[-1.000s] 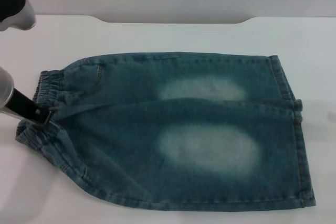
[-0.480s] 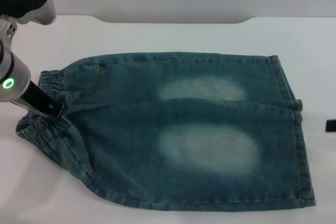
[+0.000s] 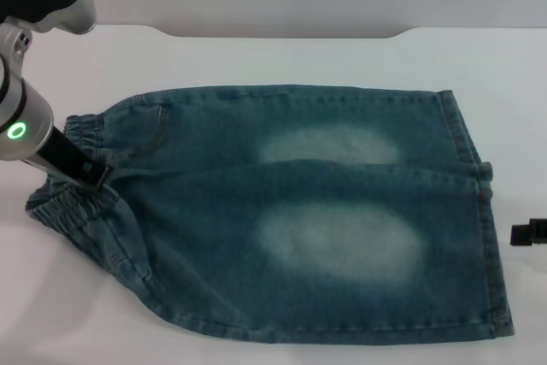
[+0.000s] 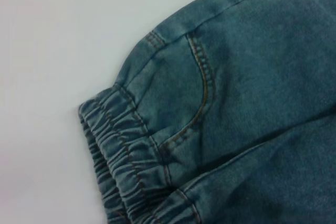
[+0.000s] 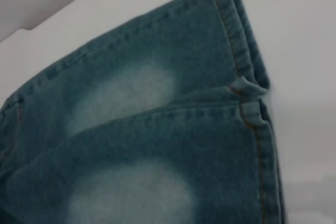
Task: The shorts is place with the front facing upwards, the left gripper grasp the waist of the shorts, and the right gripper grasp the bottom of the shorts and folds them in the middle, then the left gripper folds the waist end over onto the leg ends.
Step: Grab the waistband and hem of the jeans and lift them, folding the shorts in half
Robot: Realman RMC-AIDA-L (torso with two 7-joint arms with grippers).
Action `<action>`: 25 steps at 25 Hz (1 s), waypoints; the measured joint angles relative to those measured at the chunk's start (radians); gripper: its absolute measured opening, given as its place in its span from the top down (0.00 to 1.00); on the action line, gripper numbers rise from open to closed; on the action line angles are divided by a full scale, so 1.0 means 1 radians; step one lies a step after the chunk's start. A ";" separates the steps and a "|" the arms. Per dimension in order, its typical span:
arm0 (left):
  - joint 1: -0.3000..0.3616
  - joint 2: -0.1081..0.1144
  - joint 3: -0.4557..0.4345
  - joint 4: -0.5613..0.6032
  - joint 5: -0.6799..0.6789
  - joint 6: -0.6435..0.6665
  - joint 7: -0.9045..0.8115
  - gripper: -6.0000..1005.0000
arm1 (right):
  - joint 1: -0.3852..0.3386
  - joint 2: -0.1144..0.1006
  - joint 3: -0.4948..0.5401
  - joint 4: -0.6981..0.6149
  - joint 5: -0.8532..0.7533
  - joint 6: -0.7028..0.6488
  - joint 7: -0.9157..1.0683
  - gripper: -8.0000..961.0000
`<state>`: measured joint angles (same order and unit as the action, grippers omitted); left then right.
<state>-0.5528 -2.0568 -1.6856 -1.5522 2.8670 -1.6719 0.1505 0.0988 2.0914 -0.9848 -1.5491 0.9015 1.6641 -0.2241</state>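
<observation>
White tabletop (image 3: 256, 57) carries the shorts (image 3: 291, 211) spread flat, bleached ovals up, so both ends can be reached. My left pincer (image 3: 92, 179) sits at the elastic waist (image 3: 73, 203) for its grasp, my right pincer (image 3: 528, 233) just beside the leg hems (image 3: 487, 245); the left is nearly shut, the right's spread I cannot tell

You get bright, even light from above in the head view; the white table (image 3: 282, 57) looks nearly washed out, and the shorts (image 3: 299, 211) cast only a thin soft shadow along their near edge. The green ring on the left arm glows sharply (no glare around it); both wrist views are softer, the left one crisp on the pocket stitching, the right one hazy, with a dim grey corner beyond the table.
</observation>
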 joint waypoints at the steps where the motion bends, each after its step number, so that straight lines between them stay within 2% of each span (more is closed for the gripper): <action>1: -0.003 0.000 0.001 -0.001 0.000 -0.002 0.000 0.96 | -0.004 0.000 -0.001 0.003 0.000 0.000 0.000 0.15; 25: -0.033 0.000 0.003 -0.026 0.008 -0.031 0.007 0.96 | -0.029 -0.001 -0.078 0.117 0.042 -0.030 0.003 0.15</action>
<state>-0.5857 -2.0572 -1.6827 -1.5784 2.8748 -1.7026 0.1580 0.0695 2.0908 -1.0626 -1.4318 0.9436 1.6340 -0.2209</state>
